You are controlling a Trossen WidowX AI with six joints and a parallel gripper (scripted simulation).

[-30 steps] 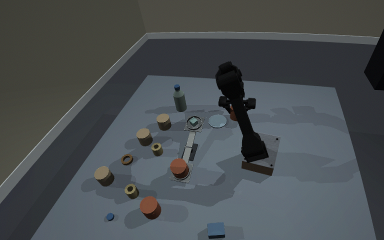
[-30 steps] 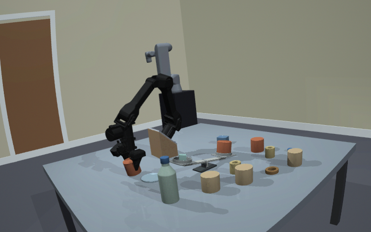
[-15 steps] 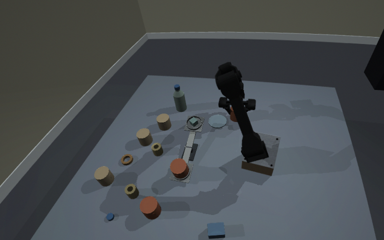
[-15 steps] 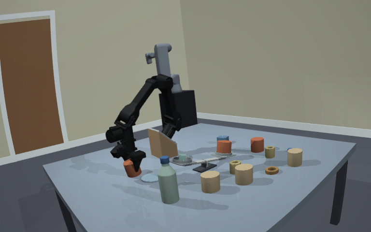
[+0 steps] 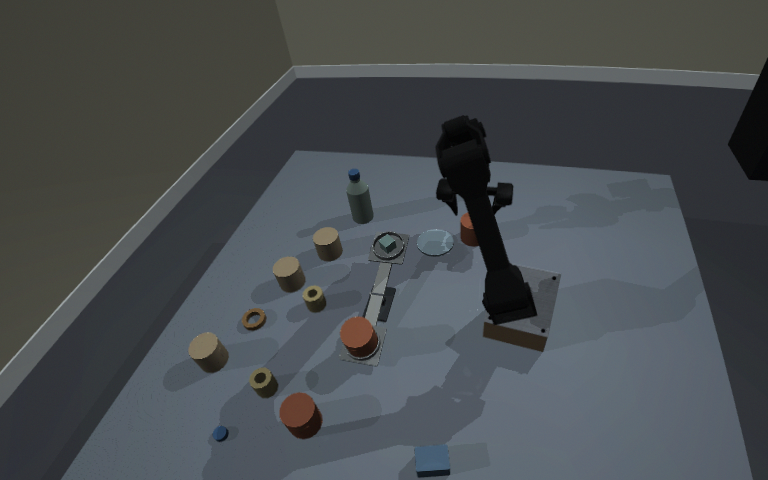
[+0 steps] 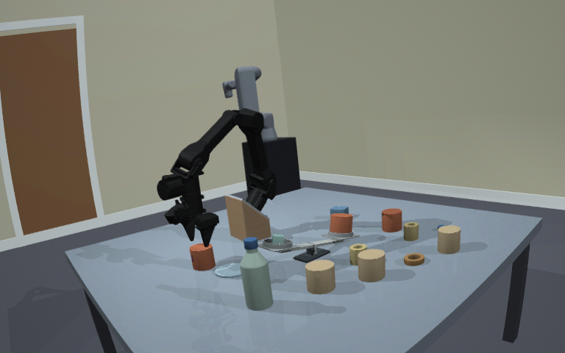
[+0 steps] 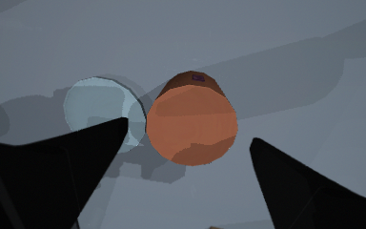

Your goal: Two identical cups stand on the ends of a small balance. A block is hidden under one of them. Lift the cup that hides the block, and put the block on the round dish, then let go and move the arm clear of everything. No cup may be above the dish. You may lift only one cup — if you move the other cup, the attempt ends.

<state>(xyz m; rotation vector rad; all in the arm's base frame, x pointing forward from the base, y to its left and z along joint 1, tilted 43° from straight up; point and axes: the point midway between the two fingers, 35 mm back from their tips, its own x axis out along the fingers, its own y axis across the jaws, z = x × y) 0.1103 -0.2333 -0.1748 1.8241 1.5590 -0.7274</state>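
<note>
A pale green block (image 5: 387, 243) (image 6: 277, 238) lies uncovered in the ring on one end of the balance (image 5: 380, 279) (image 6: 329, 243), the higher end. An orange cup (image 5: 359, 335) (image 6: 340, 224) stands on the other end. A second orange cup (image 5: 469, 229) (image 6: 202, 257) (image 7: 192, 126) stands upright on the table beside the round dish (image 5: 434, 242) (image 6: 228, 270) (image 7: 92, 102); no cup is above the dish. My gripper (image 5: 474, 210) (image 6: 199, 243) (image 7: 190, 133) is open and empty, just above that second cup, with its fingertips apart on either side of it.
A bottle (image 5: 360, 202) (image 6: 257, 281) stands beyond the block's end. Tan cylinders (image 5: 328, 244) (image 6: 320, 276), small hollow cylinders (image 5: 314, 298) and a ring (image 5: 253, 314) lie along one side. Another orange cup (image 5: 301, 416), a blue block (image 5: 432, 459) and a wooden box (image 5: 515, 335) also stand on the table.
</note>
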